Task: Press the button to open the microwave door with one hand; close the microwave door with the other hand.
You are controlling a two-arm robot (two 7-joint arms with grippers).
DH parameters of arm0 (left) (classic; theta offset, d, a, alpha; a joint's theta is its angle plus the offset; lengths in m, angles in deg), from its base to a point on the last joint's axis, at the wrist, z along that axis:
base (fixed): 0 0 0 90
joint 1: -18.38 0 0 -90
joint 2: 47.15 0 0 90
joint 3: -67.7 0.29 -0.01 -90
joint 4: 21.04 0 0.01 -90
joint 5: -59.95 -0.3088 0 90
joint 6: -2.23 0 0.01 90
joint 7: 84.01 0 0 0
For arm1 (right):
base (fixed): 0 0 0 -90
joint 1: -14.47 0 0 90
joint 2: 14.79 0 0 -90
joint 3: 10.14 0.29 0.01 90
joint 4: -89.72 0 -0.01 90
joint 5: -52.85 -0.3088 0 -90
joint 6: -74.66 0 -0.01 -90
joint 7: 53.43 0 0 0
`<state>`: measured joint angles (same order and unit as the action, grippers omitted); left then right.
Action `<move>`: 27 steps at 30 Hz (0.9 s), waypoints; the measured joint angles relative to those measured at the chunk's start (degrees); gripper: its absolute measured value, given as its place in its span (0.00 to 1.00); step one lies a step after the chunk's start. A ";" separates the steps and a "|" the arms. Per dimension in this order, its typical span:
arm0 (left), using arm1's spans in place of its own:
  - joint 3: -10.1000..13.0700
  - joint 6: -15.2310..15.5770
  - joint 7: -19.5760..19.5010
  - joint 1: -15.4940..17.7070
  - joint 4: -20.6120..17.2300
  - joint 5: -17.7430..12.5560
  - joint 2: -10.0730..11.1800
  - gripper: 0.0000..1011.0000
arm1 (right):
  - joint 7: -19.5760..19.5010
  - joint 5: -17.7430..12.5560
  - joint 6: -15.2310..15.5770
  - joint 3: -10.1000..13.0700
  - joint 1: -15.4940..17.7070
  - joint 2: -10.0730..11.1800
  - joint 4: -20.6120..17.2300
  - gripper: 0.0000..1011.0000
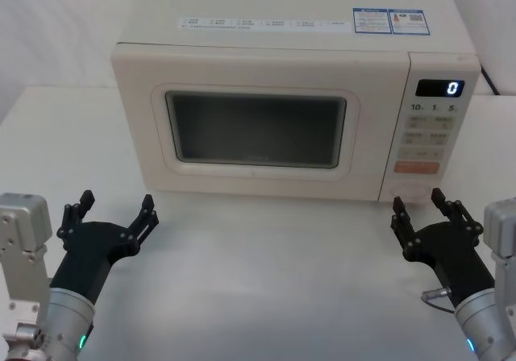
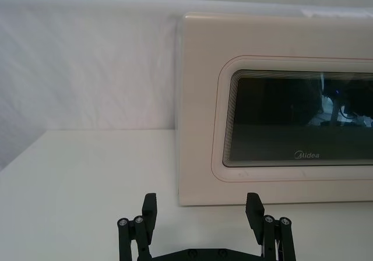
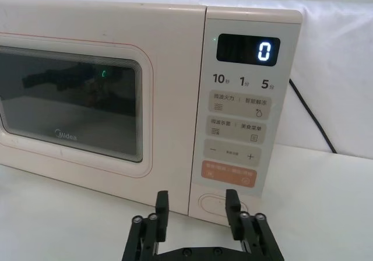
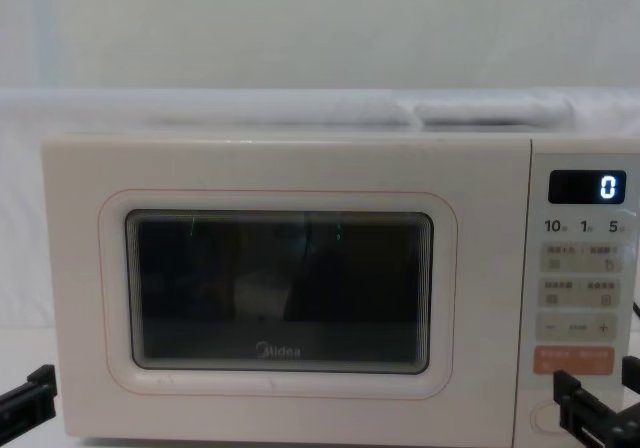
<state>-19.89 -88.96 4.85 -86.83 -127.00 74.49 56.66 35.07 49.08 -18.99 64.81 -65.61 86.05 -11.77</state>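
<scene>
The cream microwave stands at the back of the table with the microwave door (image 1: 258, 176) shut, its dark window and "Midea" logo facing me (image 4: 80, 268). On the control panel to the right, below the orange keys, sits the wide cream button (image 1: 407, 190), also seen close up (image 3: 213, 204). My right gripper (image 1: 419, 204) hovers open just in front of the button, its fingers either side of it in the right wrist view (image 3: 197, 205). My left gripper (image 1: 117, 208) is open over the table, short of the door's lower left corner (image 2: 201, 211).
The white table (image 1: 266, 280) stretches between the two arms in front of the microwave. A black power cable (image 3: 312, 118) runs down the white wall behind the microwave's right side. The display (image 1: 440, 88) reads 0.
</scene>
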 joint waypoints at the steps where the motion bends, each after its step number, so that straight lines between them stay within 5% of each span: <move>1: 0.00 0.00 0.00 0.00 0.00 0.00 0.00 0.99 | 0.00 0.00 0.00 0.00 0.00 0.00 0.00 0.61; 20: 0.00 0.00 0.00 0.00 0.00 0.00 0.00 0.99 | 0.00 0.00 0.00 0.00 0.00 0.00 0.00 0.00; 27: 0.00 0.00 0.00 0.00 0.00 0.00 0.00 0.99 | 0.00 0.00 0.00 0.00 0.00 0.00 0.00 0.00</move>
<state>-19.89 -88.96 4.85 -86.83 -127.00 74.50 56.65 35.07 49.07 -18.99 64.81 -65.61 86.05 -11.77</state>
